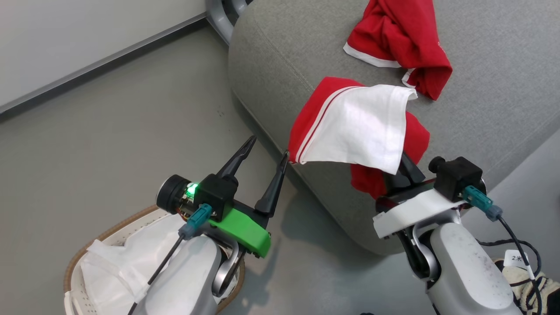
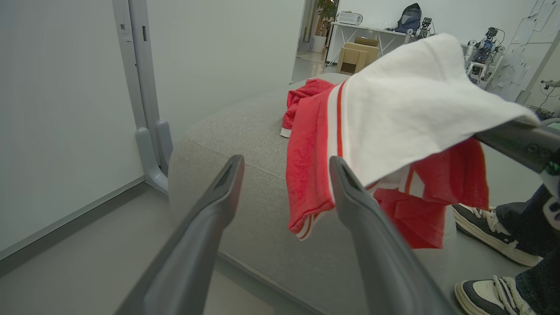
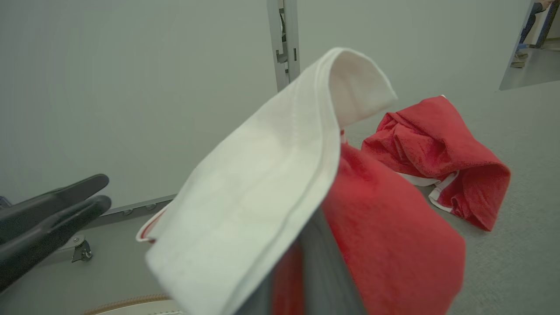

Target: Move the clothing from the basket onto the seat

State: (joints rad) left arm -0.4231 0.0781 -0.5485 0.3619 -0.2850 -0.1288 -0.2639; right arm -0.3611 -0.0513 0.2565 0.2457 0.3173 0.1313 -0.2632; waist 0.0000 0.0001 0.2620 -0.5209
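A red garment with a white panel [image 1: 354, 127] hangs over the front edge of the grey seat [image 1: 284, 57], held up by my right gripper [image 1: 406, 166], which is shut on it; the cloth drapes over the fingertips and hides them. From the right wrist, the same garment [image 3: 271, 188] covers the fingers [image 3: 323, 271]. A second red garment [image 1: 402, 39] lies crumpled further back on the seat. My left gripper [image 1: 269, 146] stands open with nothing in it, just left of the hanging cloth and above the floor. The basket [image 1: 87, 245] sits under my left forearm, lined with a white sheet [image 1: 122, 258].
A person's dark-and-white shoes [image 2: 485, 223] stand on the floor beyond the seat's corner. A grey metal frame leg [image 2: 151, 153] meets the wall behind the seat. A black cable [image 1: 520, 245] hangs from my right wrist.
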